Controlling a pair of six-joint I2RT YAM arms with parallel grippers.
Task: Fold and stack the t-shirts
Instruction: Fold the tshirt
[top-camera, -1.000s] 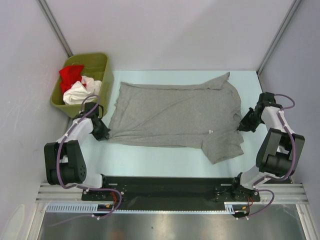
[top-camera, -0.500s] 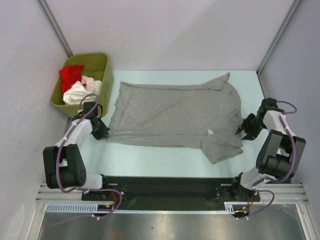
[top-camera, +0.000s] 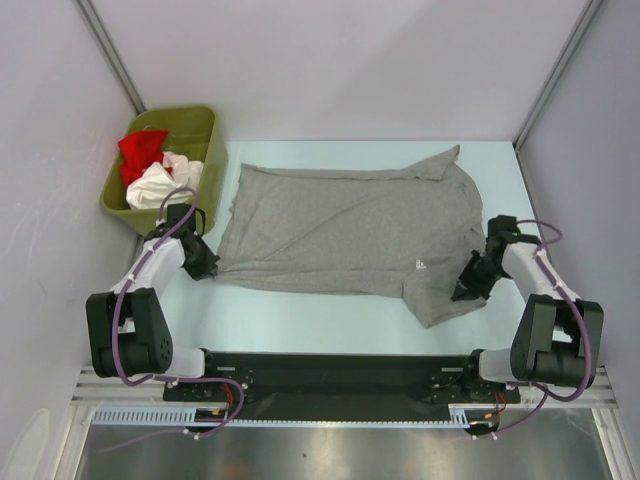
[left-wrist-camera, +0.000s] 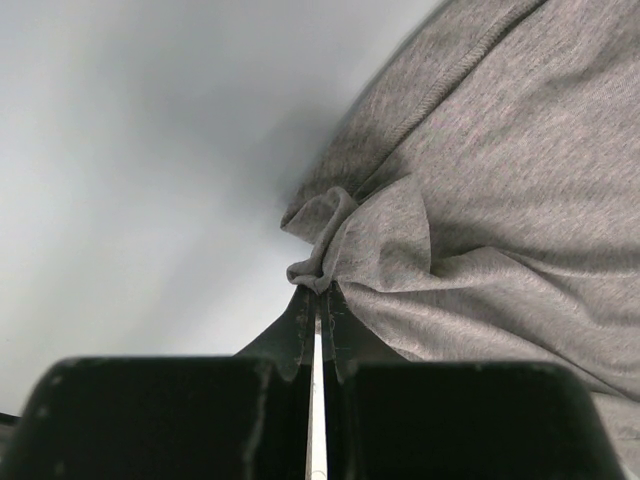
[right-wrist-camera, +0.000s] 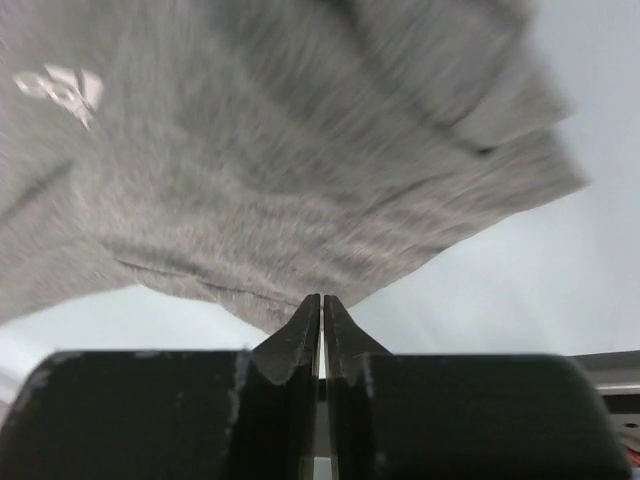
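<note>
Right gripper (top-camera: 466, 288) moved in toward near sleeve — left gripper (top-camera: 207, 268) unmoved.
Both arms low, left fingers pinching grey shirt (top-camera: 350, 225): hem corner, right fingers shut and empty over sleeve edge; shirt spread flat on table (top-camera: 300, 312).

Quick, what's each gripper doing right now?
Left gripper: closed on the grey t-shirt corner.
Right gripper: closed at its sleeve edge; empty.

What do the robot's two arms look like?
Both the left arm and right arm have white tubes between chunky black joints, with a looping purplish-grey cable alongside. Each ends in flat black fingers like a beak.
</note>
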